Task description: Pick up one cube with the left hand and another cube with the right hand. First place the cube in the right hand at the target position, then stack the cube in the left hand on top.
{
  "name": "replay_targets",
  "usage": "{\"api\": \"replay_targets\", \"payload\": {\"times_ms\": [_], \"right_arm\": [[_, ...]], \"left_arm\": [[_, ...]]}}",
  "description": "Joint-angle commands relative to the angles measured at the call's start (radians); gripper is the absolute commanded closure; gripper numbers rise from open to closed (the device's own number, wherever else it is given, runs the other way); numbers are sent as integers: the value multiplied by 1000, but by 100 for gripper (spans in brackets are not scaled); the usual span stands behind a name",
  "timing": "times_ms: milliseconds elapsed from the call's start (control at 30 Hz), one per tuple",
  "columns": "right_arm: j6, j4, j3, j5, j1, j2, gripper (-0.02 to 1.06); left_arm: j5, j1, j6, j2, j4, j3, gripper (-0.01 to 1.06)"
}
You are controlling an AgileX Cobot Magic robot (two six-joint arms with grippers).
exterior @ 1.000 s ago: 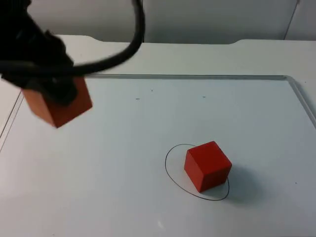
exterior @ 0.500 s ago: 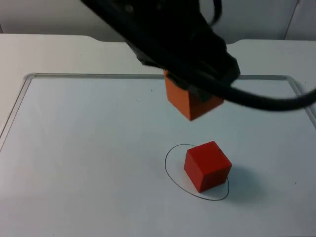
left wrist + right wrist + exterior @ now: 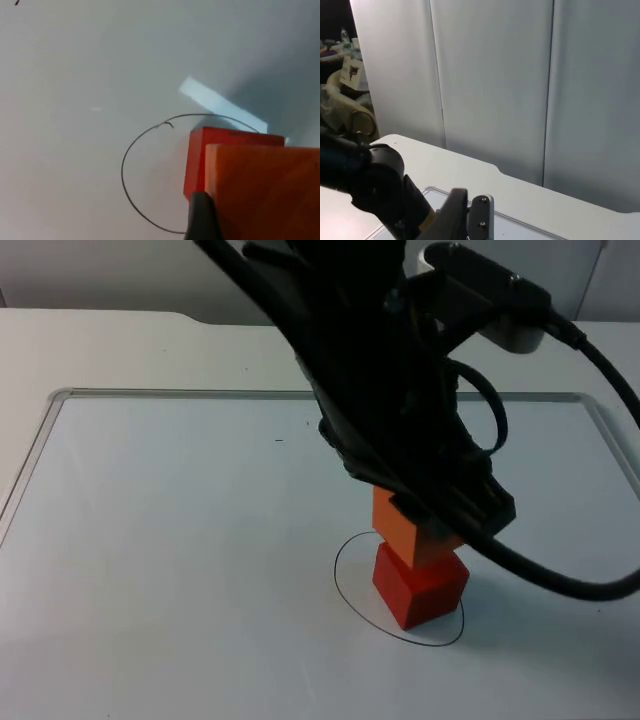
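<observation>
Here, the orange cube [image 3: 410, 532] was held clamped in the left gripper's [image 3: 425, 525] fingers above the red cube [image 3: 421, 587] inside the drawn circle [image 3: 345, 590]. The overlap looked offset; release risked toppling. Right gripper [image 3: 465, 210]: waiting, finger state undeterminable.

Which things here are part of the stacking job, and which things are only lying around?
For the job: orange cube held in left gripper; red cube inside drawn circle; right gripper, waiting away from the table.

Lying around: white table; grey wall.

orange cube [image 3: 408, 530] top hidden by left arm [image 3: 380, 400]
</observation>
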Motion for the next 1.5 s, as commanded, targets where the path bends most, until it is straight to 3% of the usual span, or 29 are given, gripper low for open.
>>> {"api": "replay_targets", "payload": {"times_ms": [0,467,1100,1467], "right_arm": [[-5,-12,3,9,0,-3,0],[-5,-19,3,9,0,-3,0],[-5,-18,3,16,0,-3,0],[-5,-18,3,16,0,-3,0]], "left_arm": [[-33,-19,0,15,3,-11,105],[-64,-21,0,36,13,-11,105],[-29,-33,31,65,23,-11,105],[-67,-33,31,65,21,-11,105]]}}
